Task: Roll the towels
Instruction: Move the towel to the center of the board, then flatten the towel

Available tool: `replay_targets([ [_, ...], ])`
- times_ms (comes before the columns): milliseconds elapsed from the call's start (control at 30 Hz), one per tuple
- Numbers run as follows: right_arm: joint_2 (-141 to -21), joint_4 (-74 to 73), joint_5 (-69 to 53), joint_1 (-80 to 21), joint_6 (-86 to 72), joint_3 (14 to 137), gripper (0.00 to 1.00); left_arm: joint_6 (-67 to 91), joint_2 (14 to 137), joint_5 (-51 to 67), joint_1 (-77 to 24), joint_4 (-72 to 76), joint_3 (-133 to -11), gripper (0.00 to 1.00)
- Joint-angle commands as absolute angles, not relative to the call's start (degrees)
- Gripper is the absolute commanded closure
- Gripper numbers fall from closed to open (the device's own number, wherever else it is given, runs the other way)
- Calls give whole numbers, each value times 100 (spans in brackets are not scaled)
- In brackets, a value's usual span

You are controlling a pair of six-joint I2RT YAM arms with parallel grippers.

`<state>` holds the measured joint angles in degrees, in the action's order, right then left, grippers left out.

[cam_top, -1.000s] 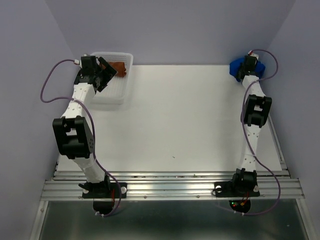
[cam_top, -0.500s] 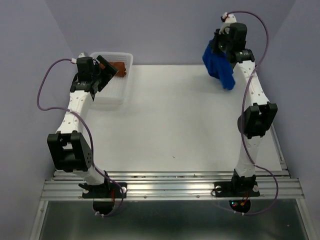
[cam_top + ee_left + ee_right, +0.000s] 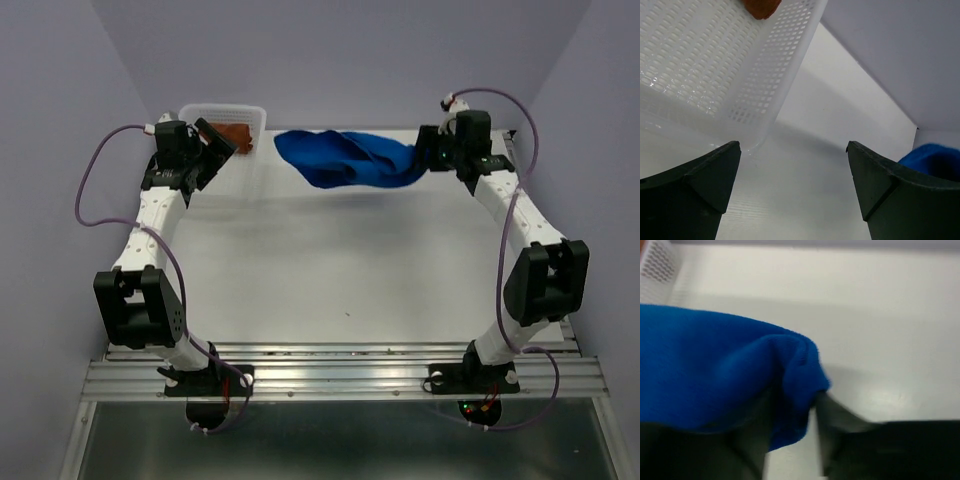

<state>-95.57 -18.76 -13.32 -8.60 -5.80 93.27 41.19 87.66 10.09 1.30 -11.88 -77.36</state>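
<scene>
Top: two towels and one basket (image 3: 252,112). The blue towel (image 3: 345,160) is stretched sideways in the air over the far table (image 3: 350,260), one end at the right gripper (image 3: 425,160), while the brown towel (image 3: 232,138) lies bunched in the basket by the left gripper (image 3: 215,150). Left wrist: left gripper (image 3: 793,147) wide apart and holding nothing, with the basket (image 3: 715,60), brown towel (image 3: 761,7) and blue towel (image 3: 932,160) at the frame edges. Right wrist: right gripper (image 3: 792,440) slightly parted, with the blue towel's (image 3: 715,365) bunched end between the fingers (image 3: 840,430).

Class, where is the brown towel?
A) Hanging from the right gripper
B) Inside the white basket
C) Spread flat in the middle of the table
B: the brown towel lies inside the white basket at the far left, next to the left arm.
</scene>
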Motion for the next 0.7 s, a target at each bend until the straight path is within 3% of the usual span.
replay_targets([
  [0,-9387,-2179,-476,-633,-1150,7763,14,4017,8674,1072,105,-1098,-7690,1],
  [67,-9491,-2574,217,-581,-1239,7577,0,3982,8736,1107,62,-1169,-7691,1],
  [233,-9387,-3147,1071,-580,-1222,7699,0,3736,8921,1020,-324,-1336,-7655,1],
  [400,-8975,-2989,582,-755,-994,7585,0,3507,9385,835,-1061,-1494,-7813,1],
  [667,-9281,-2532,54,-2310,-905,7611,0,3454,10397,940,-1819,-1741,-8709,1],
])
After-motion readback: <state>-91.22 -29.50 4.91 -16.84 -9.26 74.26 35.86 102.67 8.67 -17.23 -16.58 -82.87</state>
